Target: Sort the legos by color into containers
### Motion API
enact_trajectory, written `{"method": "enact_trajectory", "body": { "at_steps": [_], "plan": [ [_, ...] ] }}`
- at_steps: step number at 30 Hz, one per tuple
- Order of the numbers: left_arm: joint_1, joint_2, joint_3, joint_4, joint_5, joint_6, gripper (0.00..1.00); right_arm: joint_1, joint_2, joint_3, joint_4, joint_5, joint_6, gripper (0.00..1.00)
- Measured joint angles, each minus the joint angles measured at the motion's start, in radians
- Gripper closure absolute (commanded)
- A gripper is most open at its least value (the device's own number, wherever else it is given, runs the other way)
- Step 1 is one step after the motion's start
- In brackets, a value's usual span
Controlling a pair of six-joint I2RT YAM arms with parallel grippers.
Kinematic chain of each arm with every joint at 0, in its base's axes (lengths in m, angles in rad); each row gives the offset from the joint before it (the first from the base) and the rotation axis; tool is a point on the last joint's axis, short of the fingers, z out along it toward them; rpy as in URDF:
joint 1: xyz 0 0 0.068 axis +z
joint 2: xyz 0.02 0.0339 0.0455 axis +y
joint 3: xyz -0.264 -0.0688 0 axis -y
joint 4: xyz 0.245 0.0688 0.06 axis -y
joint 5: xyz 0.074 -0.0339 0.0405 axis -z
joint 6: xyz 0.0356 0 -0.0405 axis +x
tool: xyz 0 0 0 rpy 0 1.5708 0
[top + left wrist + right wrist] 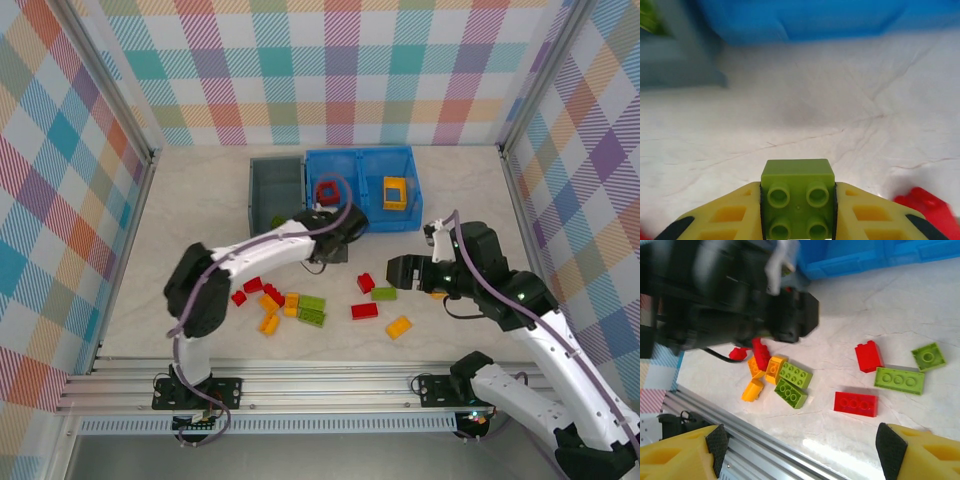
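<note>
One delivery is underway. From above, my left gripper (335, 245) hangs just before the blue bin. At the left wrist, it clamps a lime brick (797, 197); next, I judge, lift over the grey bin's rim and release. Right wrist: my right gripper (802, 447) gapes empty above loose legos (855, 404).

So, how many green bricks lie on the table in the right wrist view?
4. An upper green brick and lower green brick sit together in the left pile; a long green brick lies at right, a small green square beside it. The left arm may hide more.
</note>
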Motion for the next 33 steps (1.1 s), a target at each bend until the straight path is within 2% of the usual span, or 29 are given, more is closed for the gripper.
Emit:
{"method": "enact_trajectory", "body": {
  "at_steps": [4,7,11,14,22,24,27,30,33],
  "plan": [
    [0.11,-0.137,0.001,-0.009,-0.016,0.042,0.73,0.025,0.064,0.006,0.041,-0.023,-0.026,0.24],
    [0.224,-0.152,0.008,-0.007,-0.009,0.09,0.73,0.077,0.125,0.018,0.076,-0.015,-0.035,0.25],
    [0.343,-0.05,0.091,-0.012,0.023,0.15,0.73,0.138,0.19,0.026,0.13,0.011,-0.037,0.25],
    [0.396,0.069,0.189,-0.008,0.043,0.182,0.73,0.167,0.219,0.03,0.161,0.038,-0.032,0.25],
    [0.438,0.327,0.407,-0.055,0.054,0.206,0.72,0.192,0.243,0.033,0.196,0.095,-0.017,0.25],
    [0.44,0.364,0.436,-0.069,0.044,0.205,0.67,0.194,0.243,0.033,0.193,0.135,-0.004,0.26],
    [0.441,0.392,0.443,-0.09,0.035,0.198,0.52,0.195,0.243,0.035,0.167,0.216,0.031,0.26],
    [0.441,0.397,0.441,-0.105,0.035,0.196,0.45,0.195,0.247,0.035,0.132,0.299,0.077,0.26],
    [0.441,0.394,0.441,-0.106,0.037,0.196,0.41,0.181,0.262,0.038,0.069,0.385,0.133,0.24]
  ]
}}
